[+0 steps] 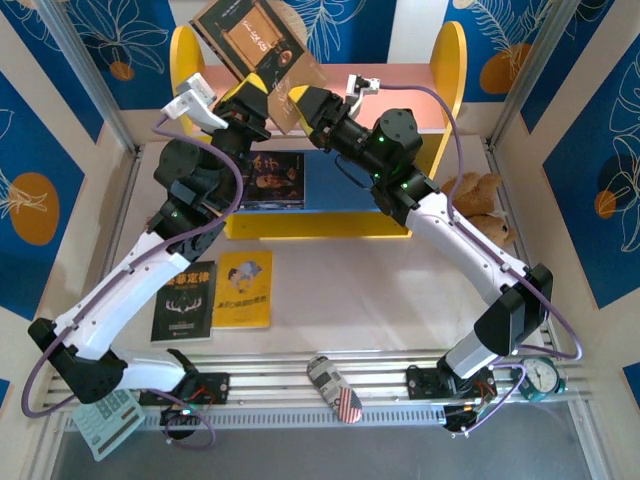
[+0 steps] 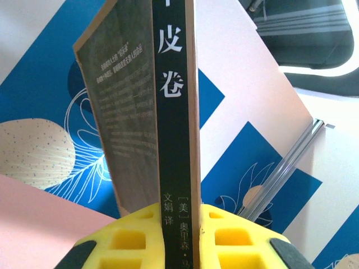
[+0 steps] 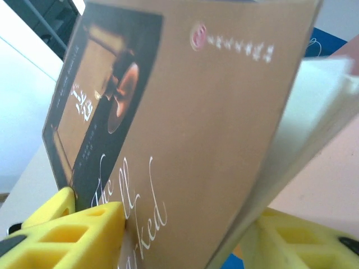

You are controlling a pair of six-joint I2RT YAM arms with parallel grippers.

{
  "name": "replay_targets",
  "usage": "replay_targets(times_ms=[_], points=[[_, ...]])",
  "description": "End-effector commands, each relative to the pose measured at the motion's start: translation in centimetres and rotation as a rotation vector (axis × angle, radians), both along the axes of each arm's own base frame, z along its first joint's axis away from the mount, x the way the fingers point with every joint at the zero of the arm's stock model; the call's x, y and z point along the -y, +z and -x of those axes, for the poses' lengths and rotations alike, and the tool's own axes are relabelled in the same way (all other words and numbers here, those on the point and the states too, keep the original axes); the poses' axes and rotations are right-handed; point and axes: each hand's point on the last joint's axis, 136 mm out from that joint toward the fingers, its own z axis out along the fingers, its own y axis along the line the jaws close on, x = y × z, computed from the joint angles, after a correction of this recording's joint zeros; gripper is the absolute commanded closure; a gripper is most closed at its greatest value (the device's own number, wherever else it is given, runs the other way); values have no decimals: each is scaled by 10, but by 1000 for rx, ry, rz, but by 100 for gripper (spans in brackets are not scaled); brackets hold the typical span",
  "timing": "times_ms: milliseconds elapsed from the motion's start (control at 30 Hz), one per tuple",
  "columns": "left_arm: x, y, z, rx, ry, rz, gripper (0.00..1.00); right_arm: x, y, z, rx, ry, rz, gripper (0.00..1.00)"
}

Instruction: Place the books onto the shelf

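At 12 o'clock of the top view, a shelf with yellow sides, a pink board on top and a blue board below. On the blue board, toward its 9 o'clock end, 1 dark book lying flat, portrait cover up. Over the pink board's 9 o'clock half, a brown book raised in the air and tilted, its cover with the dark panel facing up. Pinched at its 6 o'clock edge by the left gripper; in the left wrist view, yellow pads pressed tight on either side of the book's black spine with white characters. Straddled but not yet clamped at the 5 o'clock corner by the right gripper; in the right wrist view, 1 yellow pad flat against the cover, the other behind the fanned pages. On the table, at 7 o'clock from the shelf and a little apart from it, a black book and, just beside it at its 3 o'clock, a yellow book, both flat with covers up; cannot tell whether touching. By the shelf's 3 o'clock side, a plush toy. At 6 o'clock, between the 2 arm bases, a patterned can on its side; at 5 o'clock, a small clock.
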Motion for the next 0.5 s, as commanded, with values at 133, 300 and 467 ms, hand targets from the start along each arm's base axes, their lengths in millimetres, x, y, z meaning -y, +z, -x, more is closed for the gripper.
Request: replay_targets(times_ms=[133,300,467], points=[[-23,26,19,74,22,83,100,9,32,7,96,-38,-3,69],[-25,19,16,37,42,61,98,11,39,11,150,-64,74,82],[-29,12,13,-15,79,22,74,16,44,12,182,-91,161,87]])
